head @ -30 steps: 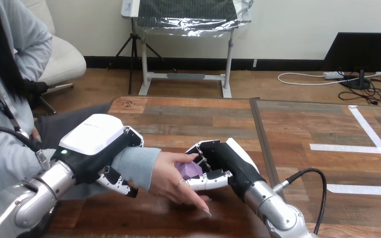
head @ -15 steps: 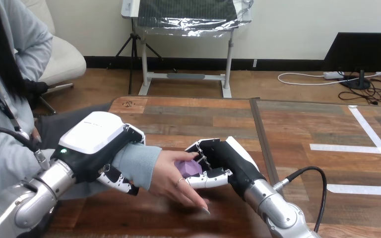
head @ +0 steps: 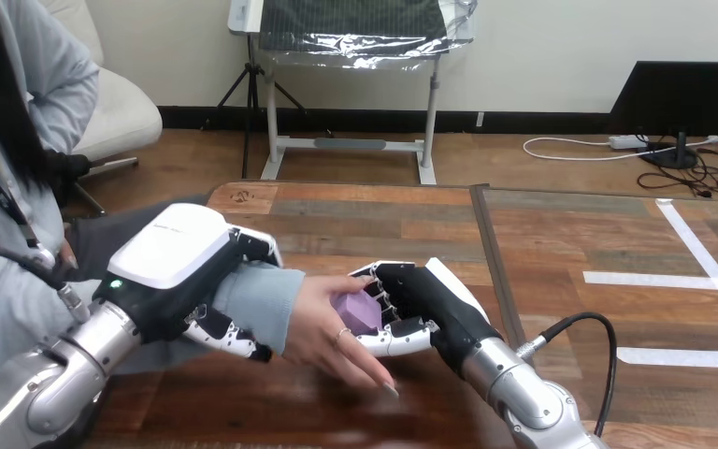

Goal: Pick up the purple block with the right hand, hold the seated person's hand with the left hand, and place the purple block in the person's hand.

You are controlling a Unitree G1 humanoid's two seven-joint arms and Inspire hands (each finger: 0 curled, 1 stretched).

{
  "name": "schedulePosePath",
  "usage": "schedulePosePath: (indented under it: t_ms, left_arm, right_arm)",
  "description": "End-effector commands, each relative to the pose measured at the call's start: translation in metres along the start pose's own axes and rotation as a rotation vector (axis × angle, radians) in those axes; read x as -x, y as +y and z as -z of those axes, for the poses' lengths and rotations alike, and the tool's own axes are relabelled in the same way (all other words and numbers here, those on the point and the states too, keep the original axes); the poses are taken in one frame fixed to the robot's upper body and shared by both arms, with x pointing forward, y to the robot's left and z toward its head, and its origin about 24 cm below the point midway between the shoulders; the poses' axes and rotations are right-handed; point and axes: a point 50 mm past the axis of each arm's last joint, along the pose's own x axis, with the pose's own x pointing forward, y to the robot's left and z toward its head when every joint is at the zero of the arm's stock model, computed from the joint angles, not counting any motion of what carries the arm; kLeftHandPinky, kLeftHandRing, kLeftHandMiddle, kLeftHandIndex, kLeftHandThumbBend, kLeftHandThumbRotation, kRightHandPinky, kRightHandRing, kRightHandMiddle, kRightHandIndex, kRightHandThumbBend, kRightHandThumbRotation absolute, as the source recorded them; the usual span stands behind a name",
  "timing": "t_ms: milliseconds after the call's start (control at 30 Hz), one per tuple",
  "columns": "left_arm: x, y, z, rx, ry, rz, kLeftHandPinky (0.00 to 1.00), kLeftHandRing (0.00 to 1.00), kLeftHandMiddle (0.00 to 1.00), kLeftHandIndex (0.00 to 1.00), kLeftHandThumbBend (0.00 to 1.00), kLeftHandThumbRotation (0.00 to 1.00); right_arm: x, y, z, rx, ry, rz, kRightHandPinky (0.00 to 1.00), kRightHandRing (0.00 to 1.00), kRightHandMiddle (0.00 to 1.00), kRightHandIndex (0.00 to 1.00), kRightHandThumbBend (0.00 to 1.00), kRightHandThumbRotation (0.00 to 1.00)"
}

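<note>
The purple block (head: 357, 311) sits low at the table's middle, between the person's hand (head: 318, 327) and my right hand (head: 425, 304). My right hand's fingers curl over the block's right side and its thumb lies under it. The person's palm touches the block's left side, their fingers reaching under my thumb. My left hand (head: 182, 257) lies over the person's wrist (head: 257, 304) in a light blue sleeve, with its fingers (head: 229, 339) curled under and round it.
The wooden table (head: 383, 224) stretches bare beyond the hands. White tape strips (head: 654, 279) mark its right half. The person's body fills the left side, next to my left arm.
The person's hand has closed in on the block, which now shows more fully against their palm. My left hand has risen slightly, its fingers starting to open. My right hand stays put.
</note>
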Motion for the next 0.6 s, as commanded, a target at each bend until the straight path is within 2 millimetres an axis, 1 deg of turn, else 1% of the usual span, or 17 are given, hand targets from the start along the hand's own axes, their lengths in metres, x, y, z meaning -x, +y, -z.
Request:
schedulePosePath:
  t_ms: [0, 33, 200, 300, 367, 567]
  left_arm:
    - [-0.0168, 0.0222, -0.0029, -0.02, -0.045, -0.112, 0.52, 0.56, 0.6, 0.65, 0.99, 0.25]
    - [-0.0166, 0.0218, -0.0026, -0.018, -0.045, -0.11, 0.55, 0.59, 0.62, 0.67, 1.0, 0.27]
    - [-0.0155, 0.0195, -0.002, -0.015, -0.045, -0.11, 0.6, 0.63, 0.66, 0.71, 1.0, 0.3]
    - [-0.0147, 0.0188, -0.0018, -0.016, -0.045, -0.11, 0.64, 0.65, 0.69, 0.74, 1.0, 0.32]
    - [-0.0142, 0.0184, -0.0017, -0.014, -0.046, -0.113, 0.67, 0.68, 0.71, 0.76, 1.0, 0.32]
    - [-0.0121, 0.0161, -0.0014, -0.016, -0.04, -0.125, 0.71, 0.72, 0.74, 0.79, 1.0, 0.33]
  right_arm:
    - [-0.0135, -0.0198, -0.0258, 0.028, -0.076, 0.029, 0.63, 0.67, 0.7, 0.71, 0.91, 0.06]
    - [-0.0135, -0.0203, -0.0258, 0.029, -0.075, 0.027, 0.66, 0.7, 0.72, 0.73, 0.92, 0.09]
    - [-0.0133, -0.0229, -0.0258, 0.049, -0.071, 0.024, 0.73, 0.75, 0.74, 0.76, 0.94, 0.16]
    - [-0.0133, -0.0239, -0.026, 0.052, -0.069, 0.022, 0.76, 0.78, 0.76, 0.78, 0.96, 0.21]
    - [-0.0133, -0.0243, -0.0261, 0.055, -0.069, 0.021, 0.78, 0.8, 0.77, 0.8, 0.98, 0.27]
    - [-0.0132, -0.0258, -0.0258, 0.055, -0.065, 0.018, 0.83, 0.84, 0.8, 0.83, 1.0, 0.36]
